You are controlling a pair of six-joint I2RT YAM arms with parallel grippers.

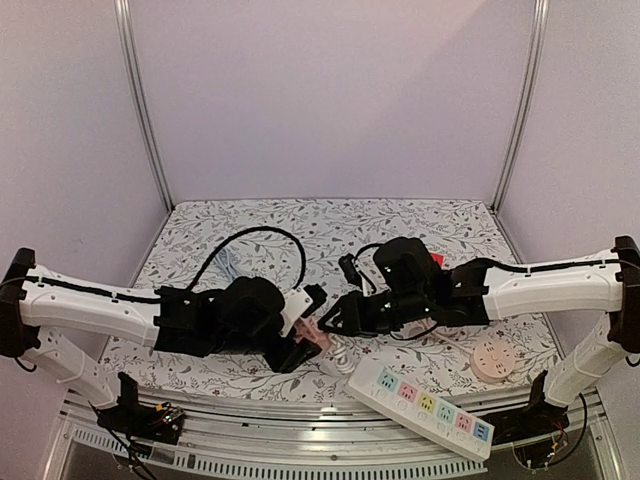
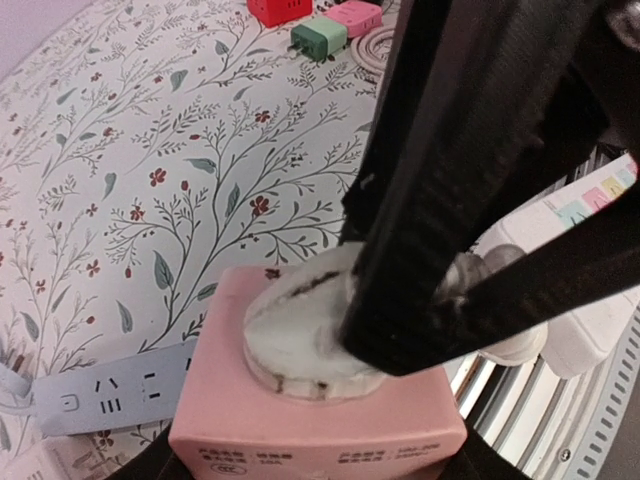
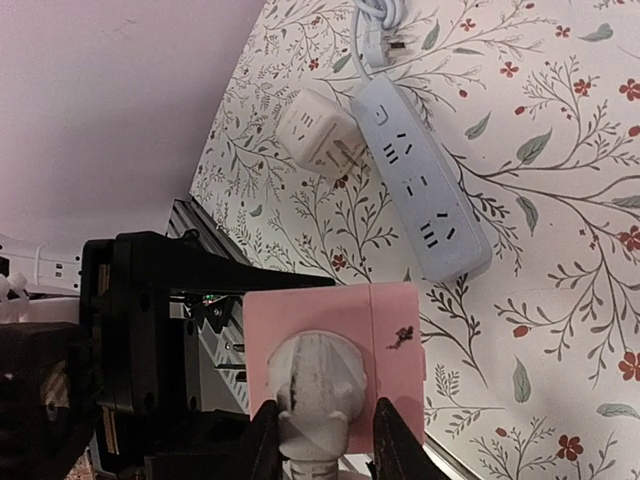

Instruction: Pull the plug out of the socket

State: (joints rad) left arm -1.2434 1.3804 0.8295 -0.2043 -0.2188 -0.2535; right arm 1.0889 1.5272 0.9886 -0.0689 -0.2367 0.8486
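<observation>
Pull not done yet: white round plug [image 3: 318, 378] still seated in pink cube-shaped plastic socket [image 3: 335, 312]. Left jaws hold socket & right jaws are open around plug, so 2 moves left, close right jaws, then the pull.

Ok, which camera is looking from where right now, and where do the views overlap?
Top external: above and behind the bases, looking down on the table; left arm and right arm meet mid-table.
Left wrist: looks down on the pink socket cube and white plug; right gripper crosses the view.
Right wrist: faces the plug; its own fingers flank it, left gripper holds the cube.
Shared: both wrist views show cube, plug, blue power strip.
</observation>
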